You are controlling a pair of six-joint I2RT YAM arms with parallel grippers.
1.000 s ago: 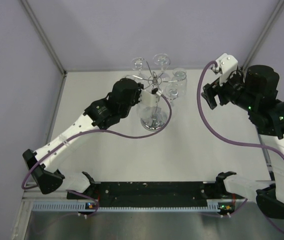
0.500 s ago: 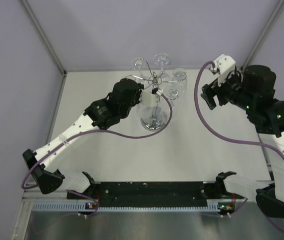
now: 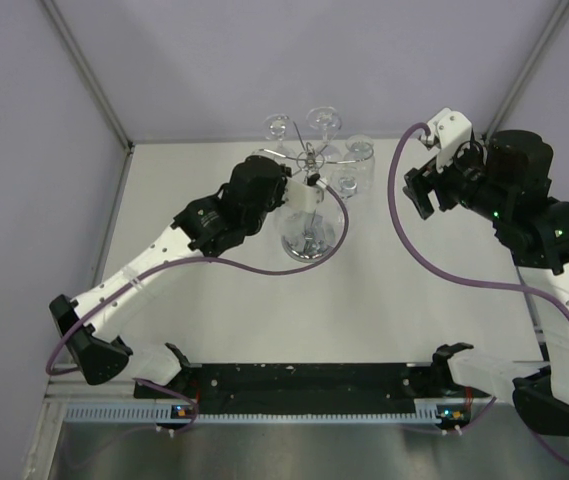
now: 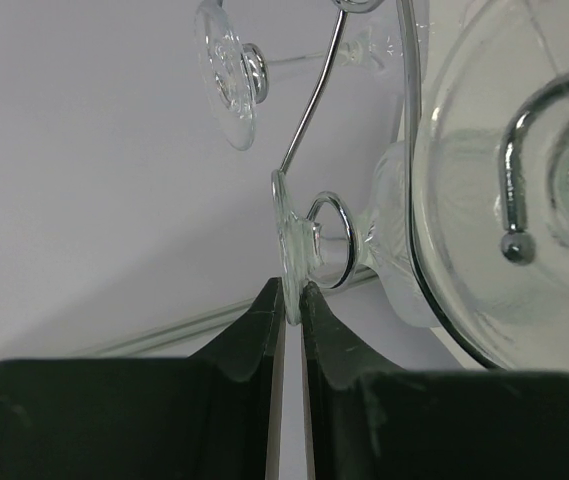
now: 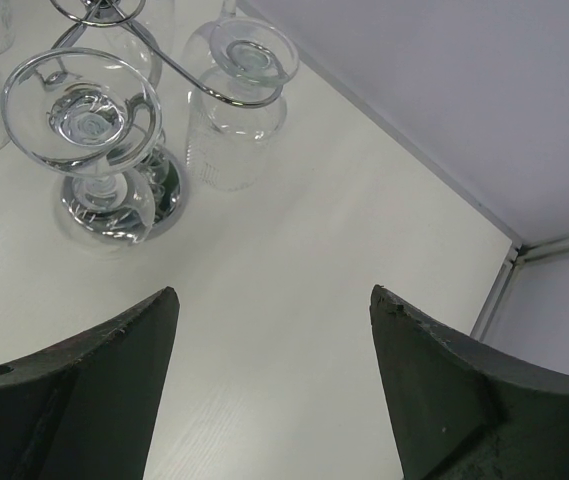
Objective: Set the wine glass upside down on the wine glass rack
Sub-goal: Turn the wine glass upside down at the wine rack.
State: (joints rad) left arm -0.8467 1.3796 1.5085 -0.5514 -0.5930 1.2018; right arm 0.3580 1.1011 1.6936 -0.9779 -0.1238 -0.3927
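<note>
At the left, the left gripper [image 4: 292, 298] has its fingers pressed almost together on the rim of the wine glass [image 4: 290, 238] foot. The glass sits on the left side of the wine glass rack [image 3: 309, 247], with its stem threaded through a chrome scroll loop.

Note that the pinch covers only the thin edge of the foot. Glass is slick, so a twist or jolt of the wrist can let it slip. If you release before the foot bears on the scroll, expect the glass to drop to the table [image 3: 384, 300]. A sideways pull may also tip the rack.

Toward the right, the other glasses [image 5: 234, 110] hang bowl-down, and nothing shows inside them. At the far right, the right gripper [image 5: 272, 296] has its fingers wide apart, holds nothing, and is well apart from the rack.
</note>
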